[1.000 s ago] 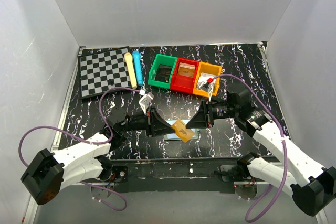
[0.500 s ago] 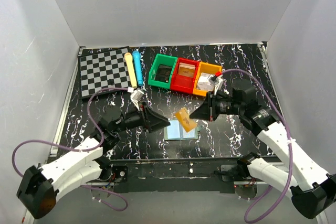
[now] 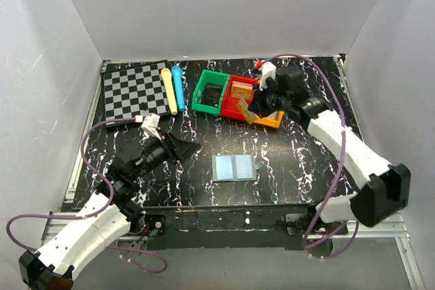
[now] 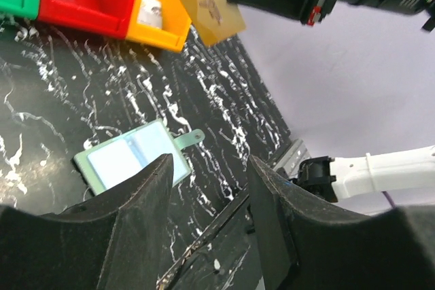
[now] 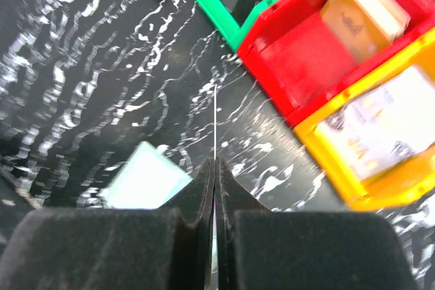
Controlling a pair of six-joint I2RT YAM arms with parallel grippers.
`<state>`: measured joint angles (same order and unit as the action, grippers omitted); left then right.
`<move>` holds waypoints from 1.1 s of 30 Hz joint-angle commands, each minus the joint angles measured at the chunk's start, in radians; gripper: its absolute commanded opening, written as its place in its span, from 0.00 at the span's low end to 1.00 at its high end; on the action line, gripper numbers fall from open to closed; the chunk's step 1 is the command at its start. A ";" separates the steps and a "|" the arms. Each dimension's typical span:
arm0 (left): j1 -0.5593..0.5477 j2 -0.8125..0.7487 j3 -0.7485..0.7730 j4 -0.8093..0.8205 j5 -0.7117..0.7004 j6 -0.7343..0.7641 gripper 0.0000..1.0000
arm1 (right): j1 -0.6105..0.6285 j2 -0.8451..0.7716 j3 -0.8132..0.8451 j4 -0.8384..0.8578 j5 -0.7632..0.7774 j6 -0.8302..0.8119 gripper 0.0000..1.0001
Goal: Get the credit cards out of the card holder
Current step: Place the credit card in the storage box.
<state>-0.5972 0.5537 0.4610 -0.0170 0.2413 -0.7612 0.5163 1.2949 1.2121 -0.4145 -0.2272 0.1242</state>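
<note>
While the card holder (image 3: 234, 167) lies opened out flat on the counter (image 3: 306, 161), its two pale blue panels face up side by side. They are framed by teal edging, and a small teal tab (image 4: 192, 138) juts from one short side. No card shows on the panels in the top view.

One credit card (image 3: 245, 111) is out of the holder. It is a thin tan-orange rectangle with darker print on its face, smaller than either panel. The right end effector (image 3: 255, 108) has its jaws closed flat against this card and holds it tilted in the air. From the right wrist view the card shows edge-on as a fine pale line between the pads. It hangs close to the front of the red bin (image 5: 299, 59) and the orange bin (image 5: 401, 174), well apart from the holder, which sits nearer the arm bases.

The left end effector (image 3: 192, 147) stands partly open and holds nothing. It hovers to the left of the holder without touching it, and its wrist view looks past both fingers (image 4: 139, 222) onto the blue panels.
</note>
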 commanded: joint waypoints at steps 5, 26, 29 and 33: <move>0.007 0.018 0.048 -0.103 -0.043 0.043 0.47 | -0.045 0.173 0.142 0.097 -0.216 -0.649 0.01; 0.008 0.104 0.050 -0.138 -0.083 0.126 0.47 | -0.101 0.662 0.500 -0.044 -0.167 -0.929 0.01; 0.008 0.103 0.056 -0.162 -0.089 0.140 0.47 | -0.098 0.684 0.511 -0.055 -0.153 -0.966 0.01; 0.008 0.100 0.053 -0.175 -0.096 0.143 0.47 | -0.099 0.715 0.520 -0.041 -0.146 -0.986 0.01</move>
<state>-0.5964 0.6628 0.4839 -0.1688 0.1661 -0.6418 0.4164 1.9816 1.6817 -0.4755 -0.3916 -0.8131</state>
